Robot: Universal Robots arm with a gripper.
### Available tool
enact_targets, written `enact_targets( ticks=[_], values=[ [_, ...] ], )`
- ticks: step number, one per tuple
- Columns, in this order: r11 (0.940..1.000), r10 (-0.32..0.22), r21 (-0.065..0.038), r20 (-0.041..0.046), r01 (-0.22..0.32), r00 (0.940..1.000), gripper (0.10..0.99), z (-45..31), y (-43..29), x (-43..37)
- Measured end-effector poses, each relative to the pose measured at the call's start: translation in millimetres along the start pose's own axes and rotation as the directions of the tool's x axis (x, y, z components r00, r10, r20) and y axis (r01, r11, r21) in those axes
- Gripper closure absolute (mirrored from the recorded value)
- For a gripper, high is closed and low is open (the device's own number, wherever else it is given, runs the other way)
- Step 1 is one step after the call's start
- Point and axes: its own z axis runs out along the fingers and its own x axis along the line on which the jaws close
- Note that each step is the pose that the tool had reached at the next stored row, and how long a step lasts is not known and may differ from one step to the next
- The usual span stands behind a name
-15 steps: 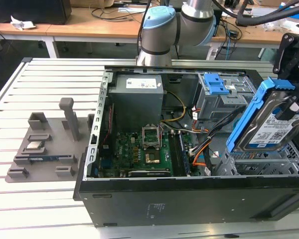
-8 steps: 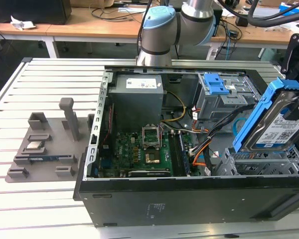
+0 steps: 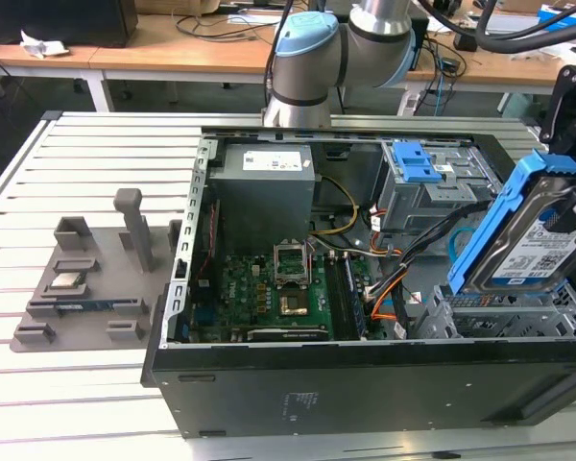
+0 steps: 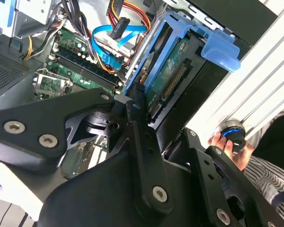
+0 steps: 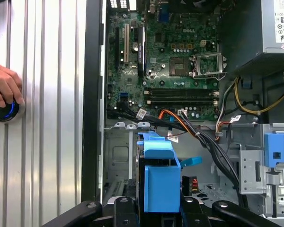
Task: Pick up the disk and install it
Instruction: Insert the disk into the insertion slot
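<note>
The disk (image 3: 542, 245), a silver drive with a white-and-blue label in a blue carrier bracket (image 3: 499, 216), hangs steeply tilted over the metal bay (image 3: 499, 312) at the open case's corner, on the exterior view's right. My gripper (image 3: 574, 178) is shut on its upper end. In the second wrist view the disk (image 4: 173, 66) shows its green circuit board side, and my gripper (image 4: 163, 125) clamps it between black fingers (image 4: 137, 111). In the first wrist view the disk (image 5: 158, 182) shows edge-on as a blue block, held by my gripper (image 5: 158, 210) above the case floor.
The open computer case (image 3: 365, 384) holds a motherboard (image 3: 278, 288), a grey power supply (image 3: 269, 187), a blue-latched drive cage (image 3: 418, 173) and loose cables (image 3: 413, 279). A grey fixture tray (image 3: 86, 288) lies on the exterior view's left. A hand (image 5: 4, 85) rests on a round blue-lit knob (image 5: 4, 109).
</note>
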Motion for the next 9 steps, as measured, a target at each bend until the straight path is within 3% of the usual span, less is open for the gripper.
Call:
enact_targets(
  ticks=[9],
  values=[
    [1.0000, 0.001, 0.000, 0.0000, -0.001, 1.0000, 0.725, 4.2, 7.1, 4.5]
  ],
)
